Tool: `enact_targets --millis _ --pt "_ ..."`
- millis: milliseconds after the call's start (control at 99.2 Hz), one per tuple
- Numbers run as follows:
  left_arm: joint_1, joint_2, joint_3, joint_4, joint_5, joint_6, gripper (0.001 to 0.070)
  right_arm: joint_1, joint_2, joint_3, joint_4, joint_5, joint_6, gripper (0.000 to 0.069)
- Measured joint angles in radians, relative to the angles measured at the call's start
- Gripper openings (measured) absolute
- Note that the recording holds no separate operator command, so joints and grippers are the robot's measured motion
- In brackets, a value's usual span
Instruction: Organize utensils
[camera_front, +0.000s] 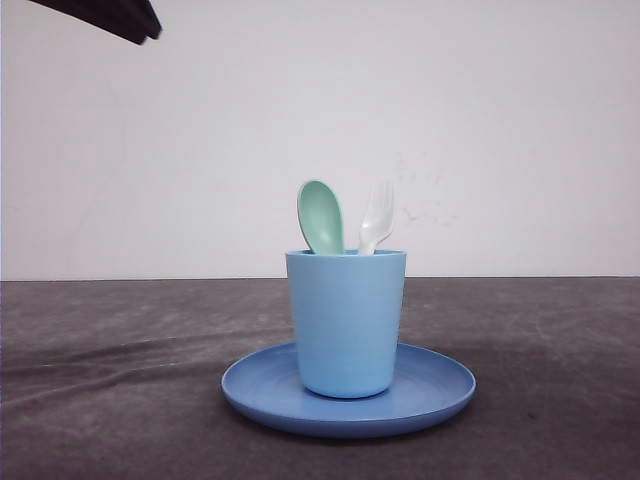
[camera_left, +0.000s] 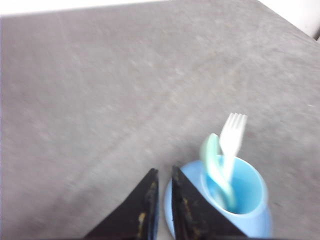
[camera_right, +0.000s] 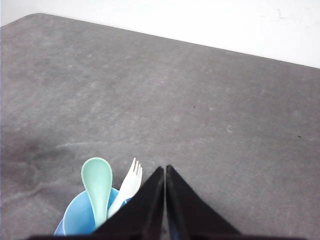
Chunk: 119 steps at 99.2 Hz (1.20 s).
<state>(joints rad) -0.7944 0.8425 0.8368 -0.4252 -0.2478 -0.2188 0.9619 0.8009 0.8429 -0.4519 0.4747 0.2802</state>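
Observation:
A mint-green spoon (camera_front: 320, 215) and a white fork (camera_front: 377, 220) stand upright, heads up, inside a light blue cup (camera_front: 345, 320). The cup rests on a round blue plate (camera_front: 348, 392) at the table's middle. In the left wrist view my left gripper (camera_left: 164, 172) hovers high beside the cup (camera_left: 245, 192), its black fingers nearly together with nothing between them; the spoon (camera_left: 214, 165) and fork (camera_left: 233, 135) show to one side. My right gripper (camera_right: 165, 169) is shut and empty, above the table next to the spoon (camera_right: 97, 185) and fork (camera_right: 129, 186).
A dark grey tabletop (camera_front: 110, 380) spreads all around the plate, ending at a white wall (camera_front: 500, 120) behind. A dark part of an arm (camera_front: 110, 15) shows at the front view's upper left corner.

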Motion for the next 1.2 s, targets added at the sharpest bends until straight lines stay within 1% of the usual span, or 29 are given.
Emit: enact_targets --millis 81,131,292,383,524,625,716,867,1029,1200 --pt "0.059 -0.029 0.000 0.013 -0.008 0.050 0.0021 0.000 0.000 0.000 0.000 0.000 0.000 0.0004" --pt "0.106 -0.047 0.000 0.016 -0.008 0.071 0.0021 0.000 0.000 0.000 0.000 0.000 0.000 0.0004" --pt "0.291 -0.105 -0.006 0.019 -0.005 0.117 0.0021 0.000 0.000 0.000 0.000 0.000 0.000 0.0004" --pt "0.393 -0.156 -0.042 0.026 0.022 0.145 0.0021 0.000 0.000 0.000 0.000 0.000 0.000 0.0004" --pt "0.529 -0.248 -0.140 0.034 0.094 0.186 0.0021 0.000 0.000 0.000 0.000 0.000 0.000 0.0004" --pt "0.603 -0.326 -0.233 0.061 0.108 0.201 0.0021 0.000 0.000 0.000 0.000 0.000 0.000 0.0004" --pt "0.650 -0.409 -0.332 0.093 0.117 0.204 0.0021 0.000 0.000 0.000 0.000 0.000 0.000 0.0004" --pt "0.699 -0.561 -0.513 0.146 0.136 0.206 0.0021 0.000 0.000 0.000 0.000 0.000 0.000 0.0004" --pt "0.727 -0.711 -0.672 0.156 0.142 0.208 0.0021 0.000 0.000 0.000 0.000 0.000 0.000 0.0004" --pt "0.745 -0.837 -0.766 0.145 0.142 0.208 0.0021 0.000 0.000 0.000 0.000 0.000 0.000 0.0004"
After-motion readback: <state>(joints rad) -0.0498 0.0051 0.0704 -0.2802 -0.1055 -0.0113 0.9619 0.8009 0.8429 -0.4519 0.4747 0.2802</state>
